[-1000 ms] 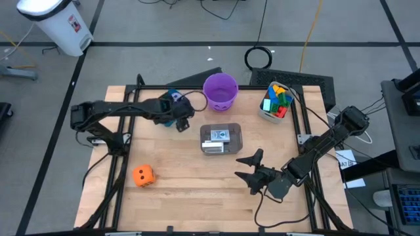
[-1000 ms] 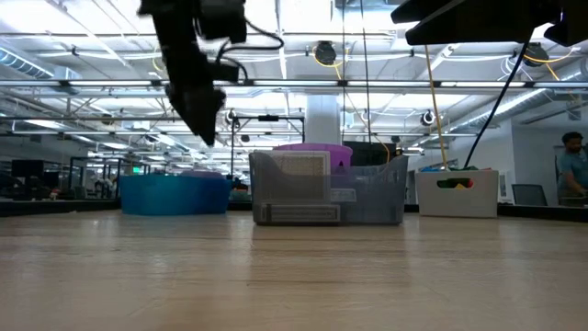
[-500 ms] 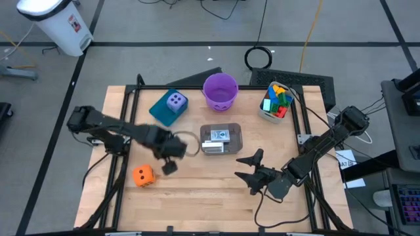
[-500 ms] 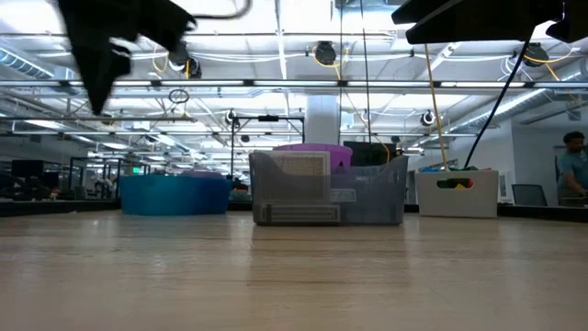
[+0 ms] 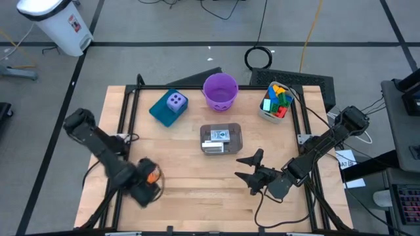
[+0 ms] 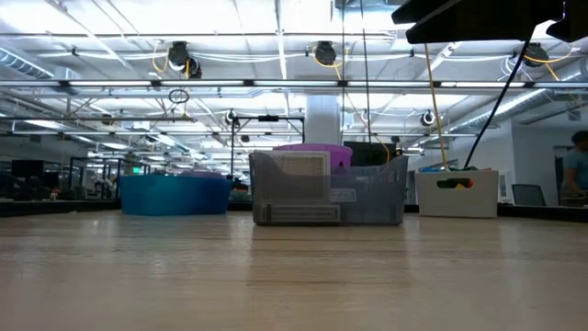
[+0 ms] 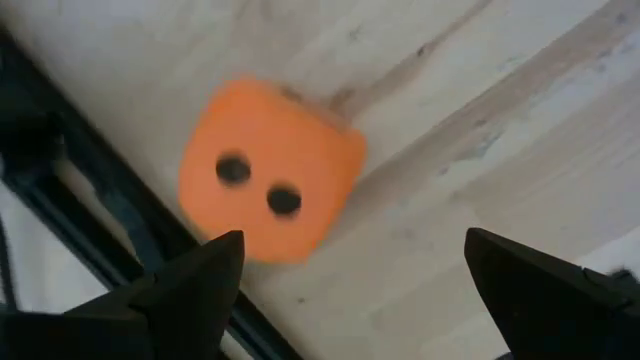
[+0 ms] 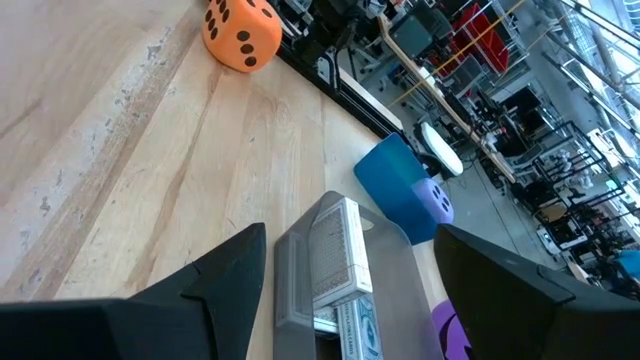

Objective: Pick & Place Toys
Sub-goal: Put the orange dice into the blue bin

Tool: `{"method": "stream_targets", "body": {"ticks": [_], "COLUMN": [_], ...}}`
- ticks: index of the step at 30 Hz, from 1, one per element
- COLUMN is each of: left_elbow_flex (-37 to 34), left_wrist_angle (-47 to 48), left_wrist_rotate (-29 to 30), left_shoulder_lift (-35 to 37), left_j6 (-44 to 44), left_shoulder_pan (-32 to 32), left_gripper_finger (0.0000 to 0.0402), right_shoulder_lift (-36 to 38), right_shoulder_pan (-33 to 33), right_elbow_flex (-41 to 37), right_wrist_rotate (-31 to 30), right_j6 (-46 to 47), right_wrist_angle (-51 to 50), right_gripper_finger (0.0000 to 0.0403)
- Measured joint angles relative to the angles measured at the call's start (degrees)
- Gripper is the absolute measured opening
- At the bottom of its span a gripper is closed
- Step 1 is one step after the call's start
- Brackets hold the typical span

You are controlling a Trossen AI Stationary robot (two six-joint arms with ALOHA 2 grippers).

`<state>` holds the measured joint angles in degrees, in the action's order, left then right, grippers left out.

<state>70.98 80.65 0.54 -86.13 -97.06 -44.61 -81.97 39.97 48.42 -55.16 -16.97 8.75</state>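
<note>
Left gripper (image 5: 146,187) over orange die (image 7: 268,170), lower left of the high view, fingers wide apart, nothing held.
Die sits on the surface (image 5: 197,177) near its left edge, two-pip face to the wrist camera, between the spread fingertips but past them, no contact. Purple die (image 5: 175,101) lies in the teal bin (image 5: 161,111), upper left. Right gripper (image 5: 252,169) parked lower right, fingers spread, empty.
</note>
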Motion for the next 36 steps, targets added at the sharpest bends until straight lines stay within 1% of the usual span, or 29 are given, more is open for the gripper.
{"method": "stream_targets", "body": {"ticks": [2, 4, 6, 8, 12, 17, 19, 20, 22, 24, 27, 30, 36], "left_elbow_flex": [0.0, -0.2, -1.0, -2.3, -6.3, -12.0, -13.2, -13.5, -13.5, -12.6, -11.4, -10.0, -9.0], "left_wrist_angle": [0.0, -0.2, -1.0, -2.7, -7.1, -13.7, -16.0, -16.8, -18.2, -21.8, -25.3, -27.6, -37.4], "left_wrist_rotate": [2.6, 6.8, 11.0, 12.9, 13.2, 13.5, 14.0, 15.5, 20.9, 26.3, 29.8, 30.5, 27.1], "left_shoulder_lift": [0.0, 0.0, 0.0, 0.0, 0.0, 0.2, 0.3, 0.3, 0.1, 0.2, -0.3, 0.1, 0.0], "left_j6": [-7.4, -13.5, -18.2, -21.4, -22.0, -21.1, -18.5, -16.6, -11.2, -4.8, 3.7, 13.0, 28.1], "left_shoulder_pan": [-3.8, -7.2, -9.8, -11.4, -11.8, -9.3, -8.0, -7.5, -6.5, -5.1, -2.7, 0.0, 3.7], "left_gripper_finger": [0.0384, 0.0387, 0.0387, 0.0385, 0.0378, 0.0379, 0.0381, 0.0380, 0.0378, 0.0374, 0.0372, 0.0377, 0.0385], "right_shoulder_lift": [0.0, 0.0, 0.0, 0.0, 0.0, 0.0, 0.0, 0.0, 0.0, 0.0, 0.0, 0.0, 0.0], "right_shoulder_pan": [0.0, 0.0, 0.0, 0.0, 0.0, 0.0, 0.0, 0.0, 0.0, 0.0, 0.0, 0.0, 0.0], "right_elbow_flex": [0.0, 0.0, 0.0, 0.0, 0.0, 0.0, 0.0, 0.0, 0.0, 0.0, 0.0, 0.0, 0.0], "right_wrist_rotate": [0.0, 0.0, 0.0, 0.0, 0.1, 0.1, 0.1, 0.1, 0.1, 0.1, 0.1, 0.2, 1.7], "right_j6": [0.0, 0.0, 0.3, 1.5, 2.7, 3.3, 3.9, 4.1, 4.1, 4.1, 4.1, 4.1, 4.3], "right_wrist_angle": [0.0, 0.0, 0.0, 0.0, 0.0, 0.0, 0.0, 0.0, 0.0, 0.0, 0.0, 0.0, 0.0], "right_gripper_finger": [0.0263, 0.0263, 0.0263, 0.0263, 0.0263, 0.0263, 0.0263, 0.0263, 0.0263, 0.0263, 0.0263, 0.0263, 0.0263]}}
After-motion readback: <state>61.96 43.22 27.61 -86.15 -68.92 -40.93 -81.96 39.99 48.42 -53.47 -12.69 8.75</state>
